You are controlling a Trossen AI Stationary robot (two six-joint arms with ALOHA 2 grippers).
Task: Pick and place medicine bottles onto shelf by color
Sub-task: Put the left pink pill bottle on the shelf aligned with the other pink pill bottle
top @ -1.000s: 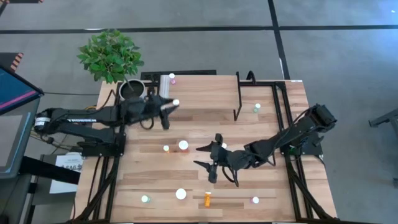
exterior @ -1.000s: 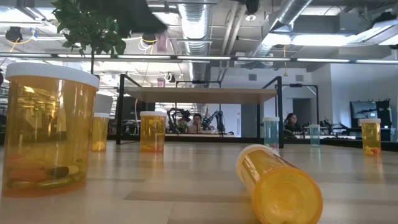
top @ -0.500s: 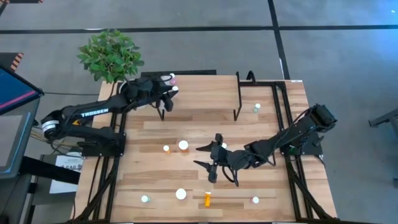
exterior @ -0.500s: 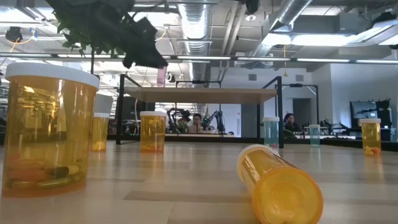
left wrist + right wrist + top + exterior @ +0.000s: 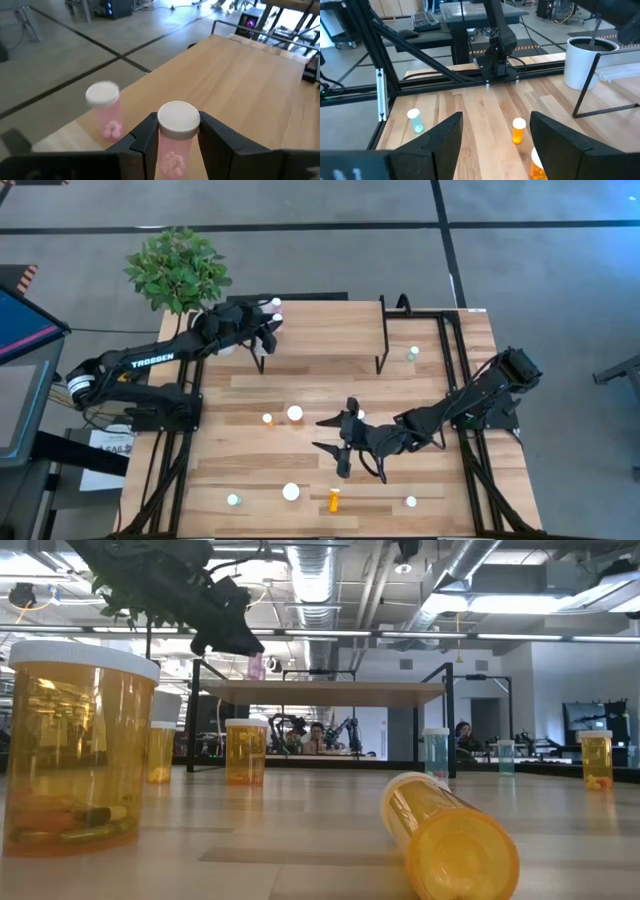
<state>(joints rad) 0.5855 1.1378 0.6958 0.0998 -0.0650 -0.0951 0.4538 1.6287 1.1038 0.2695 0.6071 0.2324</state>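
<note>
Pink bottle (image 5: 178, 134) in left pincer (image 5: 176, 137)

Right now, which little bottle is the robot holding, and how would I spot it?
Find the raised wooden shelf at the far side of the table, near the leafy plant. Over its plant-side corner the left gripper is shut on a pink bottle with a white cap. Another pink bottle stands on the shelf beside it, but only the held one sits between two dark fingers.

- I can read one word only: "TROSSEN", in white capitals along the left arm (image 5: 150, 360) in my overhead view.
- A paper sheet (image 5: 105, 445) beside the table: print too small for me.
</note>
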